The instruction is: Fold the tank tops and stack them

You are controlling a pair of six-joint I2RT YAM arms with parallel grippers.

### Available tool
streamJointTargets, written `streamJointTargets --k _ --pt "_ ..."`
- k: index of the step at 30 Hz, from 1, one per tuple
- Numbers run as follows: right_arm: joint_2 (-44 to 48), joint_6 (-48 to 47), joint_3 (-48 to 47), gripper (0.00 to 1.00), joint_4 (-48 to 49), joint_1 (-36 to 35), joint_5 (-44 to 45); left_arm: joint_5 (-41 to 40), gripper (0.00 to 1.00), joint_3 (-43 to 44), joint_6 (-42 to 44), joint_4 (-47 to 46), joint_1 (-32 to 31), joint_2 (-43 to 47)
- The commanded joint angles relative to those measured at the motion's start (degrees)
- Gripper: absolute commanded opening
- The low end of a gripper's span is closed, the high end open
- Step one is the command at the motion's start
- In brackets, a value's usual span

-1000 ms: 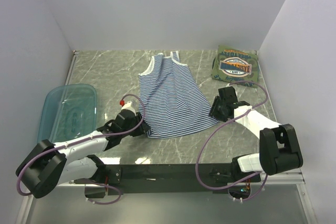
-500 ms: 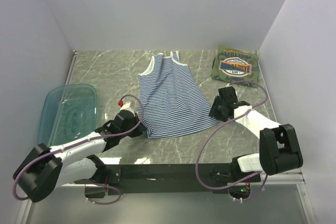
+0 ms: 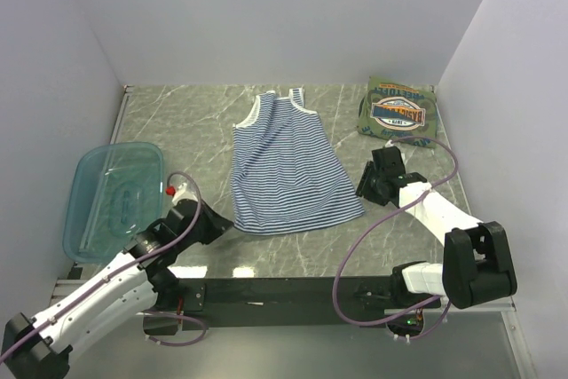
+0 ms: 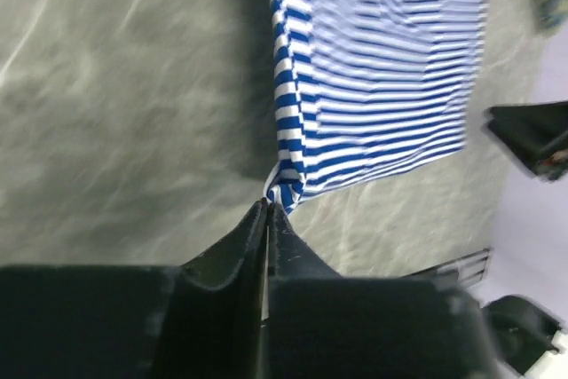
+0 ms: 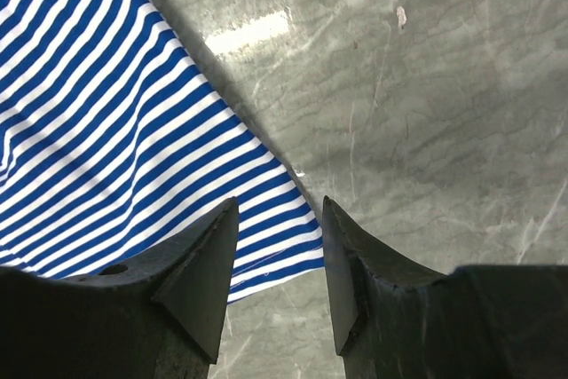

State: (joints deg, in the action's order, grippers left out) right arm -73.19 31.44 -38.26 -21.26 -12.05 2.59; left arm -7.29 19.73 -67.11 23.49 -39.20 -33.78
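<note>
Left jaws are clamping shut on the near-left hem corner of the striped tank top [image 3: 288, 166]. Right jaws are hovering apart over its near-right corner. Top is lying flat mid-surface; olive-green tank top [image 3: 398, 111] is sitting folded at far-right corner.

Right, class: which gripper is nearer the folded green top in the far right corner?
Right. The right gripper hangs open just short of the green top, above the striped top's hem corner. The left gripper, across the table, is shut on its other hem corner.
</note>
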Motion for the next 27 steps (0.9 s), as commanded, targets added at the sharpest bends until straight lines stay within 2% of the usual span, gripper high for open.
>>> streamJointTargets --k 1,3,7,8,13,21,27 --pt "1.7 -0.7 0.4 0.50 -0.8 0.5 1.3 3.1 0.13 -1.5 -2.4 6.8 -0.3 0.4" --pt "1.8 -0.5 0.3 0.50 -1.2 0.5 1.2 2.9 0.29 -0.7 -2.4 7.8 -1.7 -1.0" --pt "1.6 -0.2 -0.1 0.51 -2.0 0.5 1.2 -0.2 0.34 3.2 -2.0 11.7 -2.4 -5.3" --pt "1.6 -0.1 -0.1 0.51 -2.0 0.5 0.5 -0.9 0.38 5.1 -3.1 14.1 -2.7 -6.8" --pt "0.5 1.8 1.4 0.51 -2.0 0.5 -0.5 -6.5 0.34 7.7 -5.3 17.8 -4.0 -10.1" --pt "-0.1 3.1 2.8 0.51 -2.1 0.5 -0.7 -7.2 0.32 6.6 3.4 4.8 -4.0 -20.1" --pt "-0.9 2.8 2.9 0.50 -2.1 0.5 -0.9 -8.1 0.33 4.2 7.6 -4.0 -4.0 -19.6"
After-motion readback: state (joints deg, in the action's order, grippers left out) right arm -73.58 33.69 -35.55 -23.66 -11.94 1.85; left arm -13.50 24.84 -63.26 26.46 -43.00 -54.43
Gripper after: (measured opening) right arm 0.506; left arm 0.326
